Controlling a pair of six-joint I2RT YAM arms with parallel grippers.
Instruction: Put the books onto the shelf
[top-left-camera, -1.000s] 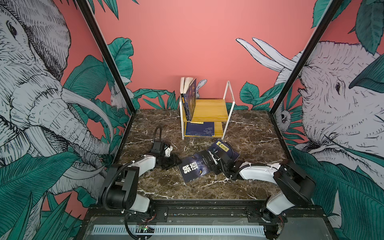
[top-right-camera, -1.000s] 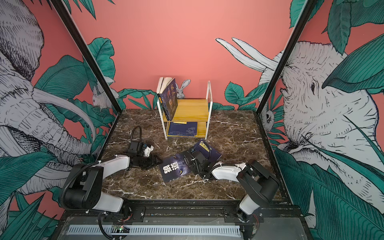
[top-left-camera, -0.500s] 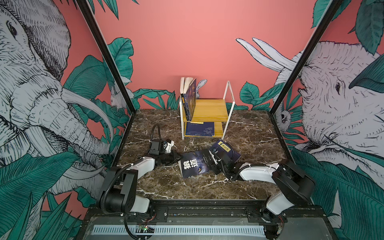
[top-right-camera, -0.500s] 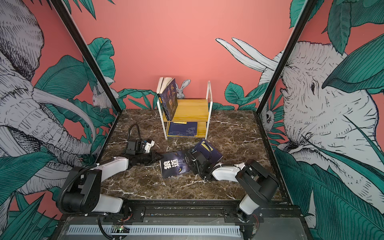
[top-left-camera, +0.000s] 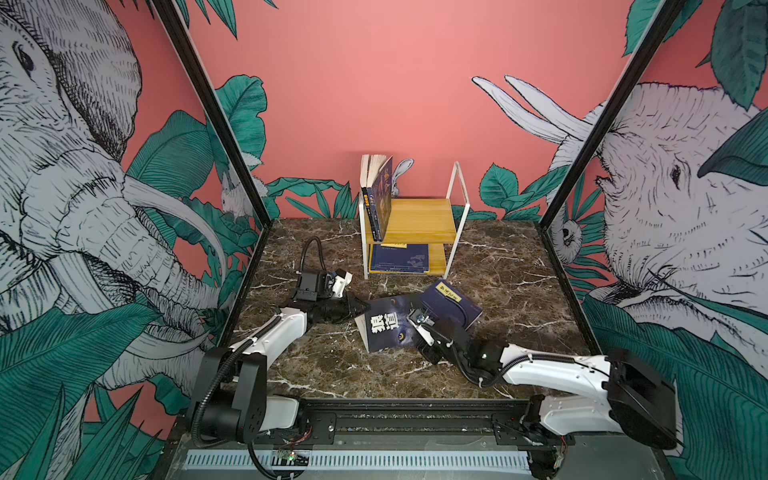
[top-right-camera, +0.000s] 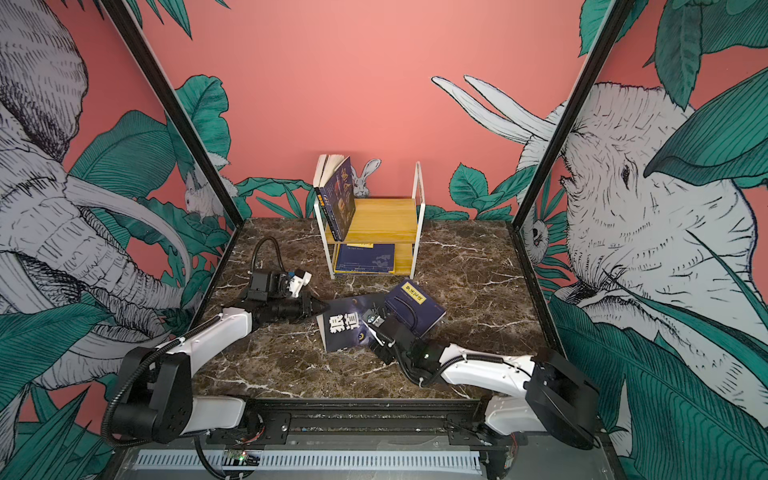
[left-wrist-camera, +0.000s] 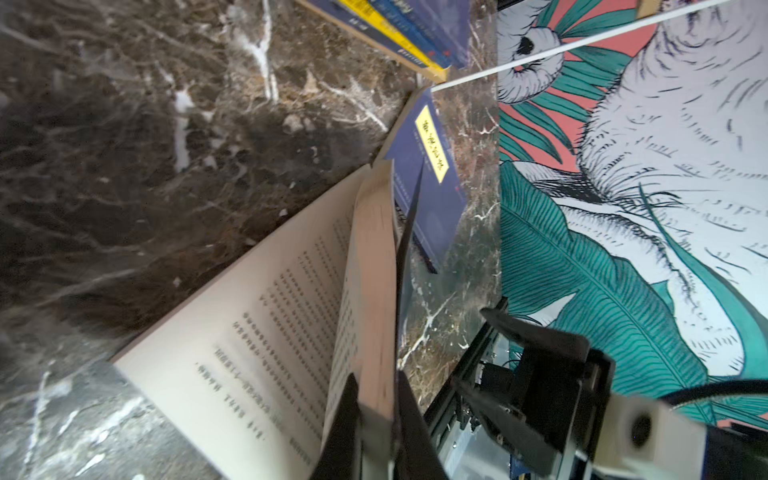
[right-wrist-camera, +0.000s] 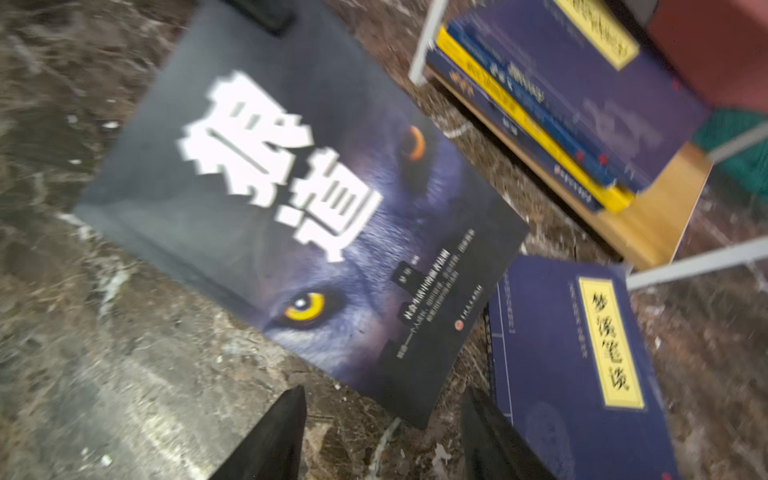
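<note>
At 12 o'clock on the marble table (top-left-camera: 332, 365), against the pink back wall (top-left-camera: 415, 83), stands the shelf (top-left-camera: 424, 220). A few upright books (top-left-camera: 380, 195) lean at the 9 o'clock end of its top board, their pages fanned open at the top. A flat stack (top-left-camera: 399, 257) of navy and yellow books lies on its lower board. The rest of the top board is bare wood.

Near the table's middle lies the dark book (top-left-camera: 384, 326) with big white characters and a yellow-eyed wolf on its cover. The left gripper (top-left-camera: 362, 309) reaches in from 9 o'clock and meets this book at its 10 o'clock corner. In the left wrist view its fingers (left-wrist-camera: 343, 436) are pressed together on the book's page block and dark cover. That side is lifted, and printed pages hang open down to the marble.

A navy book (top-left-camera: 451, 305) with a yellow title label lies flat at 2 o'clock from the dark book, just beside it. I cannot tell whether the two touch.

The right gripper (right-wrist-camera: 383, 390) comes in from 4 o'clock, low over the table by the dark book's near corner. Its fingers (right-wrist-camera: 274, 440) stand well apart with marble and the dark book's corner between them, gripping nothing. One fingertip is just beside the navy book's edge. In both top views the wrist camera hides these fingertips.
</note>
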